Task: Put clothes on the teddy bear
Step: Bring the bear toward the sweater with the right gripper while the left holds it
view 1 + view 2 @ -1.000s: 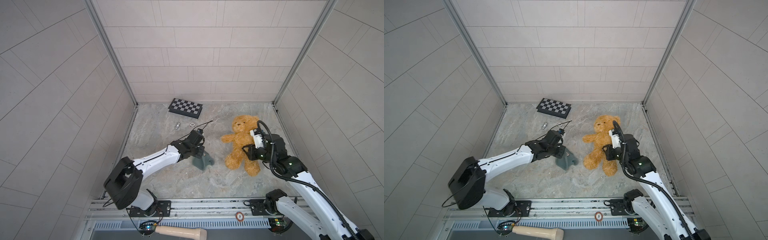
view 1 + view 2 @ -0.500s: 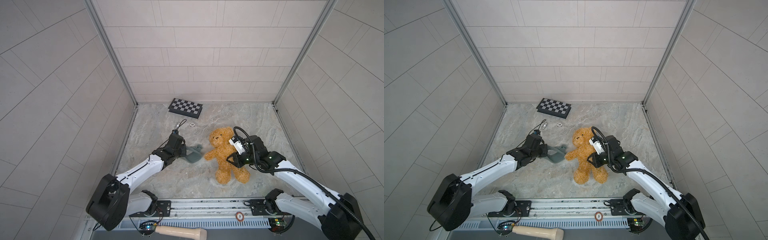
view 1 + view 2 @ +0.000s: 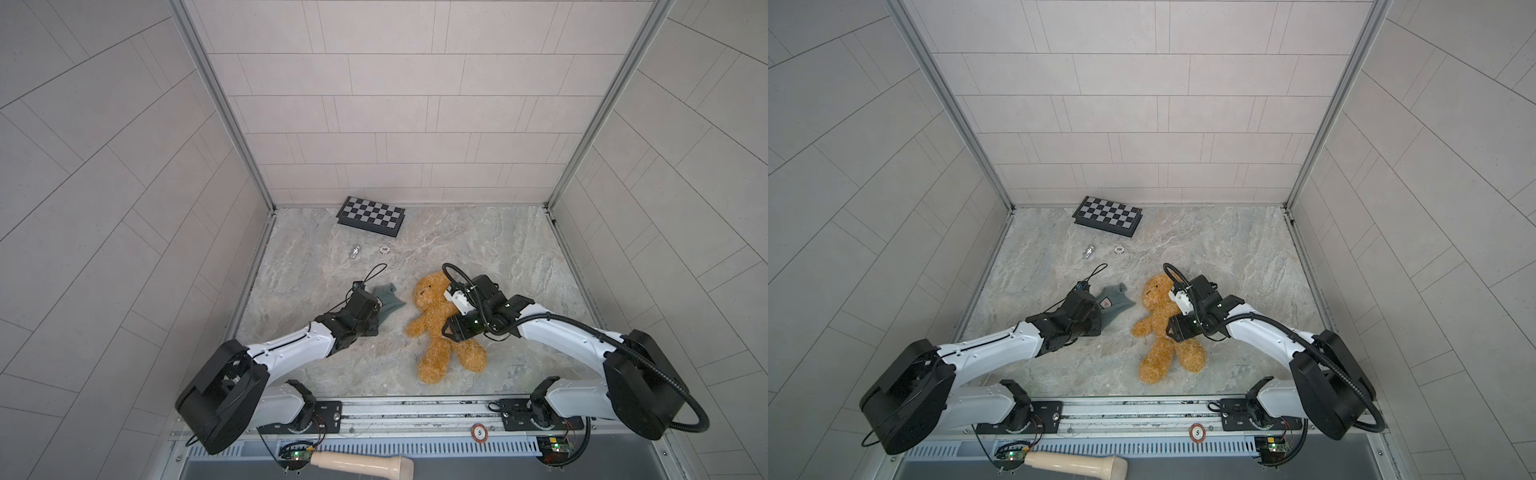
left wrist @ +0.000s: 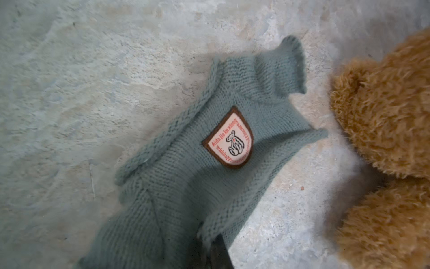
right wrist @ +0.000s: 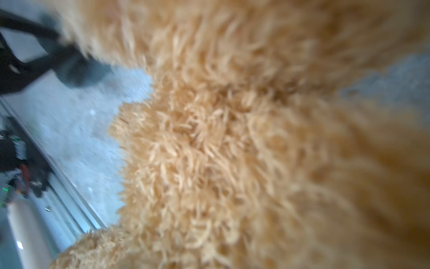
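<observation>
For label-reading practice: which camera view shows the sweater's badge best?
Left wrist view: the badge is large, sharp, its drawing clear. In a top view it is a tiny speck; the right wrist view shows mostly the teddy bear.

Shaggy, matt long-pile plush on the golden-brown teddy bear (image 3: 430, 324). Soft, matt ribbed knit on the small grey-green sweater (image 4: 186, 181), with a smooth woven shield-shaped patch (image 4: 229, 139). Rough, matt, stone-like finish on the mottled grey tabletop (image 3: 478, 241).
</observation>
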Action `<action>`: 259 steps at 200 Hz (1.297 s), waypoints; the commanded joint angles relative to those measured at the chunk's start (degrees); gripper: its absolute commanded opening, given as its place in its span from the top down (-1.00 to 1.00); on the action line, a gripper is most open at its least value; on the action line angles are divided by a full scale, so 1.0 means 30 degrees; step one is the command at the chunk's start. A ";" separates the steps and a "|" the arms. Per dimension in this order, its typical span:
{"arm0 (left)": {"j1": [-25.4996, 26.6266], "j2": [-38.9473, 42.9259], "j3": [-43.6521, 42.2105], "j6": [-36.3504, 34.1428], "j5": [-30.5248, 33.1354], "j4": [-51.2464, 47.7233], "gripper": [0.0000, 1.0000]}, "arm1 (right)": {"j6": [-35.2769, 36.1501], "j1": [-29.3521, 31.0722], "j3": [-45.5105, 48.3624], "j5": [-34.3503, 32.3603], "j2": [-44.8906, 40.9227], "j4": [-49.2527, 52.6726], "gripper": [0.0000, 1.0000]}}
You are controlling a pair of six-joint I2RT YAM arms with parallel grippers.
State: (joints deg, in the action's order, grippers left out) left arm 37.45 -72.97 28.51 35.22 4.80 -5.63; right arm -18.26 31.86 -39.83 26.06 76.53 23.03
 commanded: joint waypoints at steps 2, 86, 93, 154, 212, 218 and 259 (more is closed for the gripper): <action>0.0084 0.0479 0.0214 -0.0071 0.0790 0.0069 0.39 | 0.0484 0.0038 -0.1698 -0.1949 0.0137 0.2477 -0.54; 0.0084 0.1027 0.3693 -0.3757 0.0539 -0.4032 -0.39 | -0.0973 0.1084 -0.3226 -0.8005 -0.3721 0.2416 -0.99; 0.0083 0.0871 0.3943 -0.3883 0.0498 -0.4071 -0.39 | -0.0875 0.1484 -0.3679 -0.8930 -0.3657 0.2867 -0.99; -0.0362 -0.0201 0.4292 -0.3233 -0.0777 -0.3085 -0.30 | -0.0435 0.4091 -0.7656 -1.2906 -0.0367 0.3069 -0.99; -0.2549 0.1761 0.2822 -0.2906 -0.2185 -0.2108 -0.43 | -0.1876 0.4359 -0.8802 -1.2330 0.5013 0.3110 -0.98; -0.2609 0.1779 0.2856 -0.2922 -0.2211 -0.2079 -0.43 | -0.1910 0.4374 -0.8685 -1.2441 0.5323 0.2980 -0.98; -0.2673 0.1421 0.3062 -0.2893 -0.2608 -0.1585 -0.47 | -0.2206 0.4337 -0.8419 -1.3958 0.7366 0.2893 -0.97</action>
State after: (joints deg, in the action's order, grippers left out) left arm 29.65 -68.62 37.65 26.39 -1.96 -11.90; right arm -23.20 44.69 -65.49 -12.36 96.42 31.07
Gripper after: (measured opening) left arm 0.730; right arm 0.986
